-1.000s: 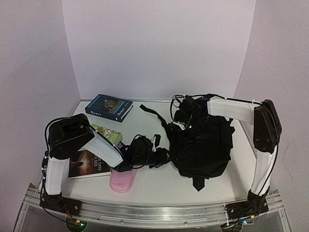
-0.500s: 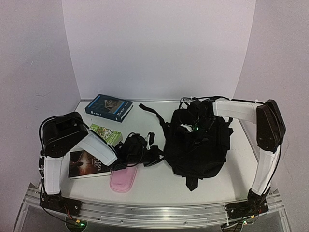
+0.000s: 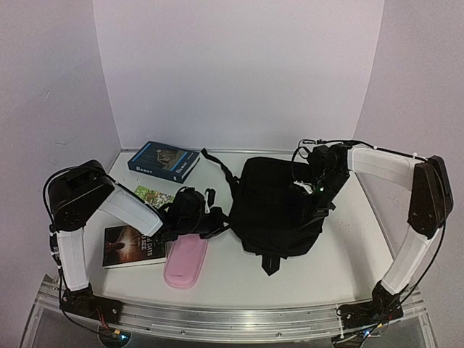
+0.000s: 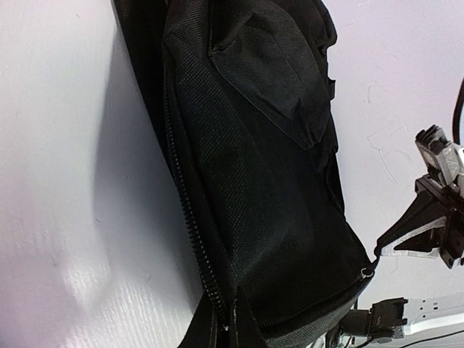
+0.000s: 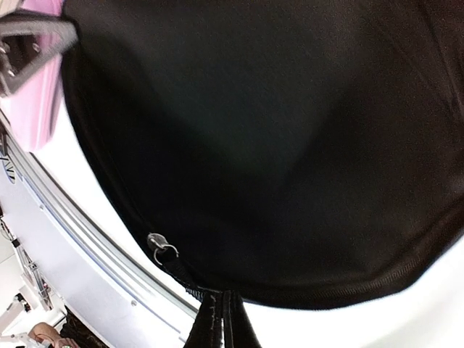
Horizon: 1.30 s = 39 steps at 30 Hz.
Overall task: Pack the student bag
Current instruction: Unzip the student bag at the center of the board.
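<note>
The student bag [image 3: 275, 210] is sitting in the middle of the tabletop [image 3: 312, 286], between the two arms, its broad black face turned up toward the overhead camera; one long strap [image 3: 217, 168] is trailing off toward the back left, and a short tab is pointing toward the near edge. The left end effector [image 3: 212, 222] is clenching the bag's left edge; in the left wrist view the fabric and the zip [image 4: 190, 217] are running down into the grip. The right end effector [image 3: 319, 194] is pinching the bag's lower right side; in its own view a narrow black strip is coming up from between the fingers, with a metal zip pull [image 5: 161, 248] just beside it. A pink pencil case [image 3: 185, 261] is lying near the front, just left of the bag; a dark book [image 3: 129, 245], a green book [image 3: 151, 193] and a blue book [image 3: 164, 161] are lying further left.
</note>
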Motion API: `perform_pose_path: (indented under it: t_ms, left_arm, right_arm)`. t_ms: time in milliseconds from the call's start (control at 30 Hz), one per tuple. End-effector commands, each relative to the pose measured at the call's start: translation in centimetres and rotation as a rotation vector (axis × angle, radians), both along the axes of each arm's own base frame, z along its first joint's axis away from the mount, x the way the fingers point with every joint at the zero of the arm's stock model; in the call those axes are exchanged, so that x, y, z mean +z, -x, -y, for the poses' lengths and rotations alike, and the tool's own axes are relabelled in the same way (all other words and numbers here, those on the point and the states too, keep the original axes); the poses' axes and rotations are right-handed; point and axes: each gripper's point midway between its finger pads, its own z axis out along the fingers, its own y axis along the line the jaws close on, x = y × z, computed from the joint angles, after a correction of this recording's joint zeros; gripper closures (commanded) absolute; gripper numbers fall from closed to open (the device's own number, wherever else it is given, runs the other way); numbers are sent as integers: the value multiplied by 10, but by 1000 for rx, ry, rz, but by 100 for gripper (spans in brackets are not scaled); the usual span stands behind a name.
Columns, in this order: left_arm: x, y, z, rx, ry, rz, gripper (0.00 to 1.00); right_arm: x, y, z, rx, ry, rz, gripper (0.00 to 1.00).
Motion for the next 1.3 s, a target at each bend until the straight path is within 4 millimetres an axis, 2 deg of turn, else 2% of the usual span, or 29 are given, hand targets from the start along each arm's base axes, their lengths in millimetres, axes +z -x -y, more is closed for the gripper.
perform_pose_path:
  t_ms: [0,100,167,267,333,433,467,600,700,800,900,1100,1267]
  left_arm:
    - [17,-25,-5,-7,-59,53,100]
    - [18,-39,11,-65,-134,62,100]
    - [27,-53,24,-85,-138,81,100]
    - [29,-69,27,-74,-106,63,99]
    - [38,-73,26,-70,-73,68,88]
    - [59,-63,22,-77,-39,109,62]
    - [67,-57,19,-79,-35,126,56]
    - [85,-28,17,-88,-76,170,43]
    - [87,-9,26,-115,-88,166,33]
    - [81,6,41,-134,-84,136,30]
    - [71,12,53,-133,-66,78,29]
    - [51,14,67,-128,-39,7,27]
    - [36,8,71,-106,-64,-17,34]
  right_arm:
    - [2,13,4,21,-21,-40,100]
    - [2,17,-6,21,-80,-88,100]
    - [4,21,-12,25,-119,-111,100]
    - [8,24,-18,29,-157,-125,100]
    - [10,22,-20,27,-165,-124,100]
    - [12,15,-23,23,-164,-110,100]
    - [12,11,-25,21,-168,-106,100]
    - [10,1,-35,14,-185,-115,100]
    - [10,-3,-45,27,-195,-119,100]
    - [12,-5,-60,56,-202,-111,100]
    - [12,-3,-69,78,-197,-108,100]
    - [11,1,-69,87,-190,-108,100]
    - [15,3,-65,92,-184,-88,100]
